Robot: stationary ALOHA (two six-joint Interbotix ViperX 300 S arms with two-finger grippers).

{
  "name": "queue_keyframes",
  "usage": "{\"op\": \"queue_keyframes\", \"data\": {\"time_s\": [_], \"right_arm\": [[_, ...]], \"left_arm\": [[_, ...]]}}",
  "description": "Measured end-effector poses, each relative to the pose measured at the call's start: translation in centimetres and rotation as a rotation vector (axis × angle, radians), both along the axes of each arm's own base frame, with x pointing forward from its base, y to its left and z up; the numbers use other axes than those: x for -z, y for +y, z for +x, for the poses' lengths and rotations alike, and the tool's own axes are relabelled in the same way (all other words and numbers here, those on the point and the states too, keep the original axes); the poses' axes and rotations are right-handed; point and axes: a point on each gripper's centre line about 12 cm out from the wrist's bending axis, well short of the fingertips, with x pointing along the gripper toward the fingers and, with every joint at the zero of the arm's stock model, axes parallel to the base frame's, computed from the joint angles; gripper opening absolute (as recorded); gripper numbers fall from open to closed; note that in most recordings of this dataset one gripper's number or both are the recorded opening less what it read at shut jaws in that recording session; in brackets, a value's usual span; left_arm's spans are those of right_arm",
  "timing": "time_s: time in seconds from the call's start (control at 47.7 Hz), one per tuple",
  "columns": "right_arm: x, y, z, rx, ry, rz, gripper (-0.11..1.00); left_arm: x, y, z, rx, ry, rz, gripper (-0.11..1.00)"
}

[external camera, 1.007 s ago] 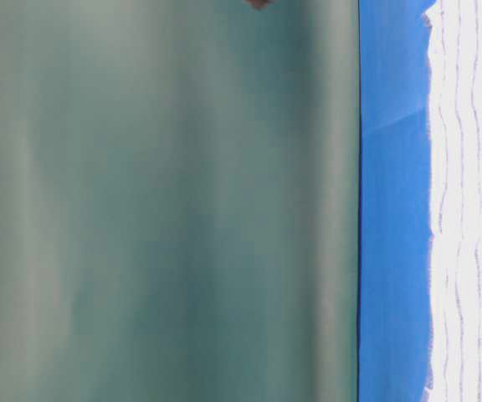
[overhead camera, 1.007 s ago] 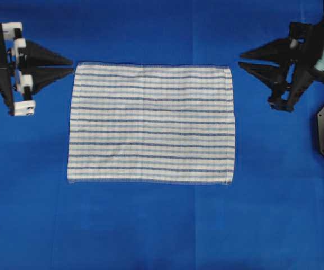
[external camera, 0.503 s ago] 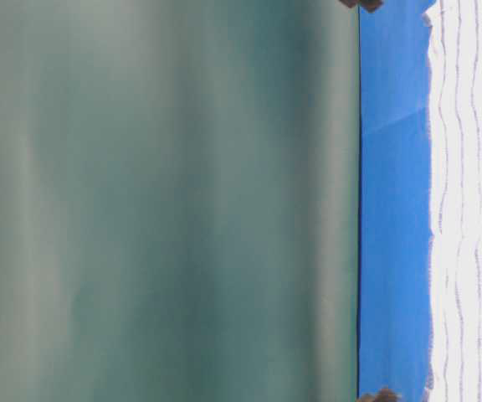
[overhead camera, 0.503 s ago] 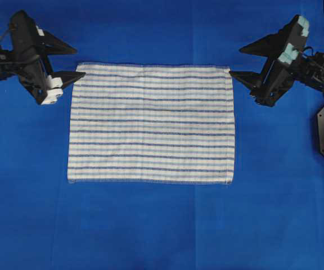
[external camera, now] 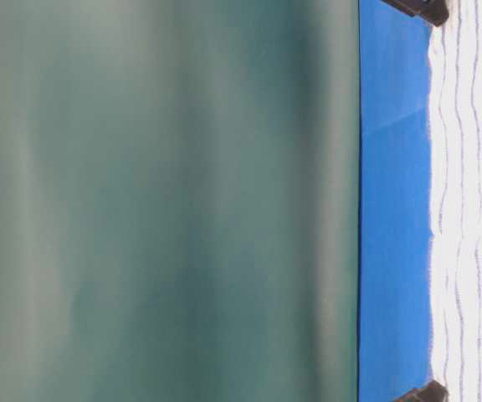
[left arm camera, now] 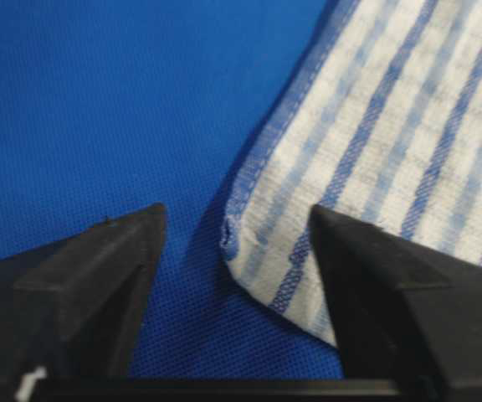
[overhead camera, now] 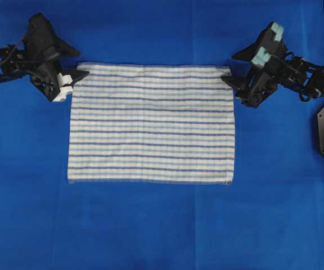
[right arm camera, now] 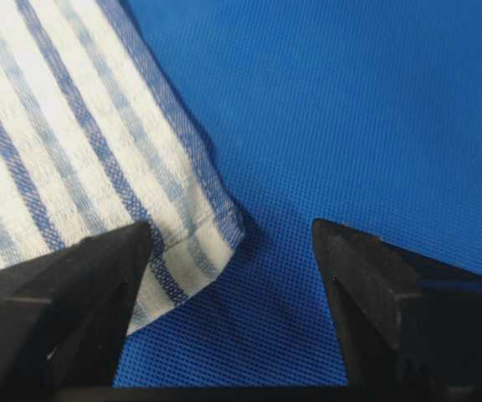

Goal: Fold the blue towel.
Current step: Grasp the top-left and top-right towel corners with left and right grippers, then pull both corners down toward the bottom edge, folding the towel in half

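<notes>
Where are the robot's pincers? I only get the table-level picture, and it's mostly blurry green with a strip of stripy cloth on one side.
Observer: The left pincer sits at the far left corner of the blue-striped towel, seen from overhead.
Operator: And the other one?
Observer: The right pincer is at the far right corner, mirroring it.
Operator: Have they grabbed it?
Observer: Not yet. In the left wrist view the jaws stand open, with the towel's corner lying between them.
Operator: Is the towel folded?
Observer: No, from overhead it lies flat as one full rectangle on the blue table covering.
</notes>
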Motion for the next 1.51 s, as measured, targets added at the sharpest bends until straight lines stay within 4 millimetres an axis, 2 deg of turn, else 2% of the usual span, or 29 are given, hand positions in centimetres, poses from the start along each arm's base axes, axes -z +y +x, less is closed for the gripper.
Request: {"op": "queue_keyframes", "data": {"time_s": [0.147,0.273,0.378,0.461,0.839,1.154,1.342,1.51], "right_arm": [[0.0,0.1,0.1,-0.006,0.0,-0.003,0.55],[0.1,0.2,0.2,-0.015,0.002,-0.007,0.28],[0.1,0.2,0.2,-0.017,0.003,-0.008,0.07],[0.0,0.3,0.4,-0.024,0.002,-0.009,-0.02],[-0.5,0.9,0.6,-0.043,-0.011,-0.011,-0.02],[-3.8,1.7,0.1,-0.064,-0.071,-0.014,-0.02],[-6.0,3.0,-0.5,-0.108,-0.113,-0.016,-0.02],[-7.3,4.1,-1.0,-0.142,-0.15,-0.024,-0.02]], "left_arm": [[0.2,0.0,0.0,-0.001,0.006,-0.004,0.3],[0.3,-0.1,0.0,0.001,0.016,-0.013,0.11],[0.3,-0.1,0.1,0.002,0.018,-0.015,0.04],[0.2,-0.2,0.3,0.007,0.017,-0.014,0.04],[-0.5,-0.6,0.9,0.03,0.014,-0.009,0.04],[-4.6,-1.0,0.8,0.056,-0.032,0.028,0.04],[-7.8,-2.4,0.6,0.106,-0.077,0.053,0.04],[-8.5,-3.5,-0.1,0.131,-0.098,0.056,0.04]]}}
